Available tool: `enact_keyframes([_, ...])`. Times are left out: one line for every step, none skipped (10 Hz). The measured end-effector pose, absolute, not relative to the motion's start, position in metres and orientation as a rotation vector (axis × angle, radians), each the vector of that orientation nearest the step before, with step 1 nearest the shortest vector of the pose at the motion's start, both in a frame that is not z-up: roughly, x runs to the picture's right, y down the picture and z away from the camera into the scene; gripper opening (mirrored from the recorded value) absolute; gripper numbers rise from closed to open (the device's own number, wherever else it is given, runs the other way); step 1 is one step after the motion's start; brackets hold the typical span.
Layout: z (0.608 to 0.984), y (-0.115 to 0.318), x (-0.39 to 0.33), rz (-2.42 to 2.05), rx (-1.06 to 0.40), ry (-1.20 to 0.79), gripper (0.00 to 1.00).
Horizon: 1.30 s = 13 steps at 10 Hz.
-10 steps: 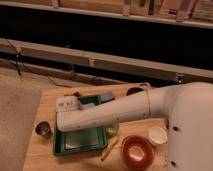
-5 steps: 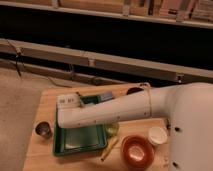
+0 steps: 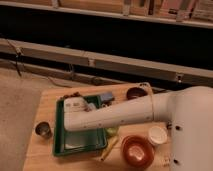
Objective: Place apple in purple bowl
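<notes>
Well, pincer (image 3: 74,104) is at arm's end over the green tray (image 3: 59,134), far-left part; grip state can't tell. Purple bowl (image 3: 136,93) sits far right on worktop (image 3: 44,152).

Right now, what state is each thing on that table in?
Gripper: hidden behind the arm's end, above the tray.
Tray: flat, partly covered by the arm.
Purple bowl: upright, beyond the arm.
Orange bowl: upright.
White cup: upright.
Metal cup: upright, left of the tray.
Apple: partly visible.
</notes>
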<state>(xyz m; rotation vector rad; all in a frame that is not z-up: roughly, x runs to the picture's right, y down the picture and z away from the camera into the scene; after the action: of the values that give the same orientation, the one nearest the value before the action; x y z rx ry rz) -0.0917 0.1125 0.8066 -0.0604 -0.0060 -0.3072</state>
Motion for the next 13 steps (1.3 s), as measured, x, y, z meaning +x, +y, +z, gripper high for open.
enact_keyframes([0.811, 0.116, -0.087, -0.285, -0.069, -0.004, 0.77])
enact_keyframes([0.813, 0.118, -0.085, -0.266, -0.076, -0.003, 0.80])
enact_keyframes([0.814, 0.119, -0.085, -0.246, -0.086, -0.008, 0.80])
enact_keyframes([0.815, 0.120, -0.079, -0.227, -0.095, -0.004, 0.80])
enact_keyframes([0.816, 0.121, -0.078, -0.219, -0.099, -0.008, 0.80])
enact_keyframes([0.816, 0.121, -0.079, -0.215, -0.102, -0.012, 0.80])
enact_keyframes([0.818, 0.123, -0.077, -0.202, -0.109, -0.015, 0.80])
enact_keyframes([0.821, 0.125, -0.075, -0.191, -0.116, -0.018, 0.80])
enact_keyframes([0.825, 0.127, -0.073, -0.178, -0.124, -0.021, 0.80])
enact_keyframes([0.830, 0.131, -0.071, -0.165, -0.137, -0.023, 0.80])
enact_keyframes([0.837, 0.136, -0.069, -0.154, -0.149, -0.024, 0.80])
enact_keyframes([0.841, 0.139, -0.067, -0.140, -0.161, -0.025, 0.80])
enact_keyframes([0.843, 0.140, -0.066, -0.135, -0.169, -0.028, 0.80])
